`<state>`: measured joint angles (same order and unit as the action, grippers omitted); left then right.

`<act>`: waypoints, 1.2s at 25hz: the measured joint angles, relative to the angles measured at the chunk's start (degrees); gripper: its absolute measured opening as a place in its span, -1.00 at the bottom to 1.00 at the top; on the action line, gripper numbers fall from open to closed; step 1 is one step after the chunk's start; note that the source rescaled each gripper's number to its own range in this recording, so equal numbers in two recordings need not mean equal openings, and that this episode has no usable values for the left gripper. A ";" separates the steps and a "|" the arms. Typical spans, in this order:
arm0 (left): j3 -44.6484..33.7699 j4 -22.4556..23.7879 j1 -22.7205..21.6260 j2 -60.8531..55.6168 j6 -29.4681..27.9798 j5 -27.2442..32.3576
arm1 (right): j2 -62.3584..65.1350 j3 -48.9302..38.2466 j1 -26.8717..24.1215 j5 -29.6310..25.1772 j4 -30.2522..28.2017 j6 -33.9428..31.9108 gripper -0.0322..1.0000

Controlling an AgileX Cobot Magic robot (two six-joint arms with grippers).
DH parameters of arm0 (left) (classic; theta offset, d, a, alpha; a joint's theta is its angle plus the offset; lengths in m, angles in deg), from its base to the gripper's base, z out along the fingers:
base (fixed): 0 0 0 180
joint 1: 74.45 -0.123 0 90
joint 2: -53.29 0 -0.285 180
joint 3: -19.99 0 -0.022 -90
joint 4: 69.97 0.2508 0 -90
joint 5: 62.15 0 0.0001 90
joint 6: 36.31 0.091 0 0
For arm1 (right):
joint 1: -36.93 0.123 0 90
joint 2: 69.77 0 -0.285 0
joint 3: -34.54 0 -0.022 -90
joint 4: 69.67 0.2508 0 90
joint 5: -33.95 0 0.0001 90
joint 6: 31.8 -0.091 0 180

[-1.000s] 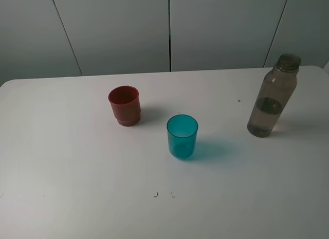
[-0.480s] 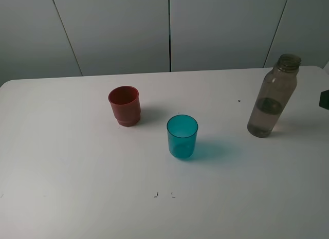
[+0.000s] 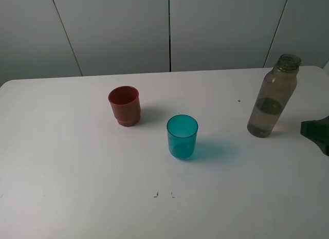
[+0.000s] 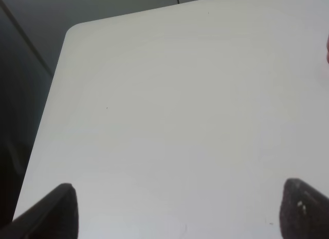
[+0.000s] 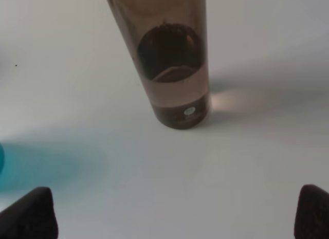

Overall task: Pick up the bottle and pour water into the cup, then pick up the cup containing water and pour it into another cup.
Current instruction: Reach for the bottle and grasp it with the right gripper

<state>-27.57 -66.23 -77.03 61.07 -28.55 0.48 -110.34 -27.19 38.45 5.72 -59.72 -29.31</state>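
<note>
A white table (image 3: 77, 172) stood before a wall (image 3: 118, 28) of pale grey panels. A second earlier nothing showed at the table's right edge, and half a second earlier only a small dark corner showed there. Now a larger dark part of the right arm (image 3: 314, 132) had come in lower down, near the foot of the bottle (image 3: 271, 103) but apart from it. The bottle, the teal cup (image 3: 182, 136) and the red cup (image 3: 124, 105) had not moved: all three stood upright, the bottle far right, the teal cup mid-table, the red cup behind it to the left.

Only the right wrist view showed the right gripper (image 5: 172, 213), its fingers spread wide and holding nothing. It also gave the bottle's lower half close up, with water (image 5: 177, 90) in the bottom part. The bottle stood ahead of the fingers, roughly centred between them and untouched. The left gripper (image 4: 177, 210) appeared only in the left wrist view, likewise spread and empty over bare table near a rounded corner.
</note>
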 joint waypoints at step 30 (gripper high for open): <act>0.00 0.00 0.00 0.00 0.00 0.00 | -41.62 0.00 12.44 33.98 2.58 1.21 1.00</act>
<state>-27.57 -66.23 -77.03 61.07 -28.55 0.48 -151.96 -27.19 50.89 39.70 -57.14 -28.10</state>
